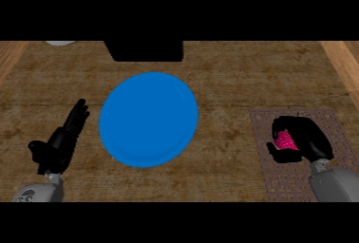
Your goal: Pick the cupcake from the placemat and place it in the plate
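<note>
A blue plate (148, 118) lies on the wooden counter, a little left of centre. To its right sits a brown patterned placemat (336, 128). My right hand (308, 137) is over the placemat, its fingers and thumb curled round a pink cupcake (286, 141), of which only a pink patch shows. Whether the cupcake still touches the mat is hidden. My left hand (63, 140) rests open to the left of the plate, fingers straight and pointing away from me.
A black object (144, 50) stands at the far edge behind the plate. A pale round thing (60, 42) shows at the far left corner. Lighter wooden strips (344, 61) run along both sides of the counter.
</note>
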### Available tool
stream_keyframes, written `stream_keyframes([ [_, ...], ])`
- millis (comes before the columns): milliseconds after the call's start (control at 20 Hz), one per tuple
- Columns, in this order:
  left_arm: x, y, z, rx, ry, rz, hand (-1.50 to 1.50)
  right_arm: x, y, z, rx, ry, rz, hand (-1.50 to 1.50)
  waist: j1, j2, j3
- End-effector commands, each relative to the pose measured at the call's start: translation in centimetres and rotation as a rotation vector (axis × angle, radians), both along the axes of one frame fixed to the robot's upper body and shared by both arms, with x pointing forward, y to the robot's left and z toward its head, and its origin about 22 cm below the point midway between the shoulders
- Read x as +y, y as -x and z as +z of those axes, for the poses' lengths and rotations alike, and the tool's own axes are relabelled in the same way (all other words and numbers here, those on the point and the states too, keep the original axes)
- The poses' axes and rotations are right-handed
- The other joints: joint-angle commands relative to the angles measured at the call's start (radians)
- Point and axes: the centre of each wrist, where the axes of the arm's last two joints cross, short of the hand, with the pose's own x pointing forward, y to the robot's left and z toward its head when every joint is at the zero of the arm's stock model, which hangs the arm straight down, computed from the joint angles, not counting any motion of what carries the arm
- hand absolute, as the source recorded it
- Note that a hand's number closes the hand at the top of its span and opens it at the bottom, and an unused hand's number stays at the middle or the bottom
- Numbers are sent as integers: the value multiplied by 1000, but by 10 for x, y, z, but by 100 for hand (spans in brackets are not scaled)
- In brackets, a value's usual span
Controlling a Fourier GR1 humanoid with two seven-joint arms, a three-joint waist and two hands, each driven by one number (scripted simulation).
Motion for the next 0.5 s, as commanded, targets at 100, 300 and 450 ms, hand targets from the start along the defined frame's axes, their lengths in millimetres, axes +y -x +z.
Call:
stream_keyframes([
  [100, -1, 4, 11, 4, -1, 3, 0, 10, 22, 52, -135, -27, 102, 150, -12, -3, 3],
  [300, 0, 13, 7, 2, 3, 14, 0, 14, 35, 65, -231, -82, 106, 150, -7, -1, 4],
  [450, -1, 0, 7, 10, 6, 23, 0, 23, 41, 118, -320, -118, 140, 150, -16, -3, 3],
])
